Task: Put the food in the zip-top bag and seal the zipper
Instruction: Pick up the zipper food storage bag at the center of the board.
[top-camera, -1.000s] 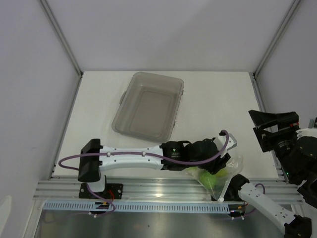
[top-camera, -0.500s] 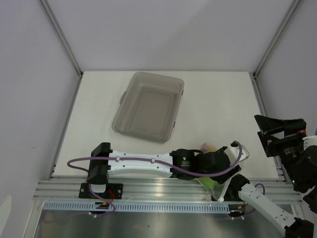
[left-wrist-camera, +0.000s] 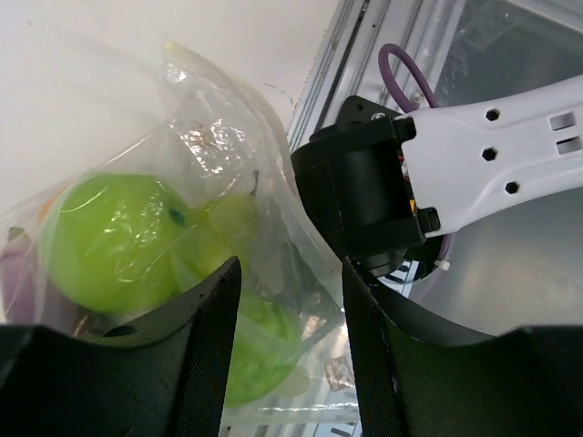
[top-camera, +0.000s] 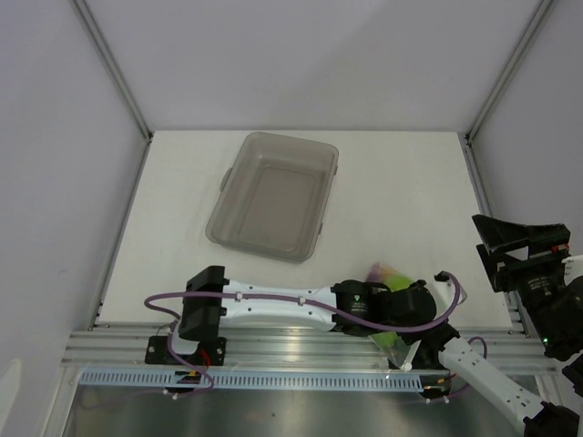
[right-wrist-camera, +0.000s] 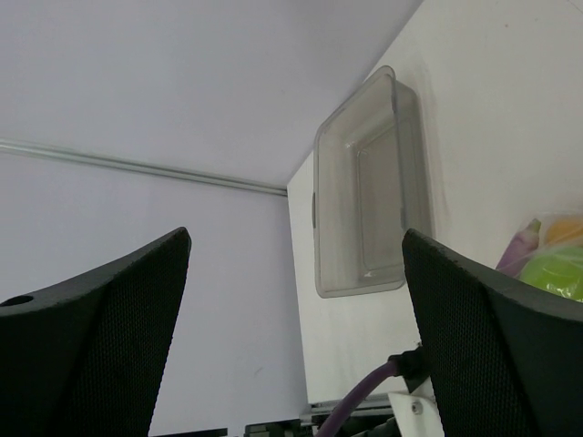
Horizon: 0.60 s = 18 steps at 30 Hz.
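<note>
Presently, item one: the zip-top bag point(left-wrist-camera: 219, 137), clear and crinkled, lying at the near right edge of the table point(top-camera: 392, 200), hard by the base of the right arm point(left-wrist-camera: 492, 137). Contents: the food, seen through the film, with a large green fruit point(left-wrist-camera: 114, 241) foremost, a lower green fruit point(left-wrist-camera: 260, 341) beneath it, a purple piece point(right-wrist-camera: 519, 246) and an orange fruit point(right-wrist-camera: 567, 228) on the far side. No piece shows outside the bag, and the grey tray point(top-camera: 239, 155), well apart toward the back, has none in it. Item two: the left gripper point(left-wrist-camera: 290, 273), reaching across from its own side and held over the bag, jaws partway apart with plastic and part of the lower green fruit showing beyond them. They do not pinch the film; whether they straddle it, I cannot tell. Its position suggests work at the bag's mouth, loading apparently being done. The zipper cannot be made out, so sealed or unsealed is unknown. Item three: the right gripper point(right-wrist-camera: 296, 235), raised off to the right, jaws spread wide on nothing, probably parked there to leave the left arm room.
</note>
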### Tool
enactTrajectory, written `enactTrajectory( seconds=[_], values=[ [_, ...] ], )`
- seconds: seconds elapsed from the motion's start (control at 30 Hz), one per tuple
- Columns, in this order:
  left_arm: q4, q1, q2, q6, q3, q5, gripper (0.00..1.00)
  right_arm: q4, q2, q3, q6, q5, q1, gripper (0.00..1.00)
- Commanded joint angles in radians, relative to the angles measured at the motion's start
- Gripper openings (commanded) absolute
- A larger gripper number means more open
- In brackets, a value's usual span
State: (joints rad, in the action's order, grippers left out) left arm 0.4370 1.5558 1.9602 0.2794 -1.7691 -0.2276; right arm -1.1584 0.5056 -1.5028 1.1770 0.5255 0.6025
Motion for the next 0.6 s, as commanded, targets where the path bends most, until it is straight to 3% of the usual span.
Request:
enactTrajectory(
  seconds=[0.0,0.57],
  values=[
    [0.036,0.007,0.028,0.012,-0.055,0.019,0.51,-0.01,-0.01,-0.002,0.006,0.011,0.005,0.99],
    [0.0,0.02,-0.014,0.052,-0.013,-0.015,0.52,0.005,-0.021,0.033,0.009,-0.009,0.005,0.99]
  ],
)
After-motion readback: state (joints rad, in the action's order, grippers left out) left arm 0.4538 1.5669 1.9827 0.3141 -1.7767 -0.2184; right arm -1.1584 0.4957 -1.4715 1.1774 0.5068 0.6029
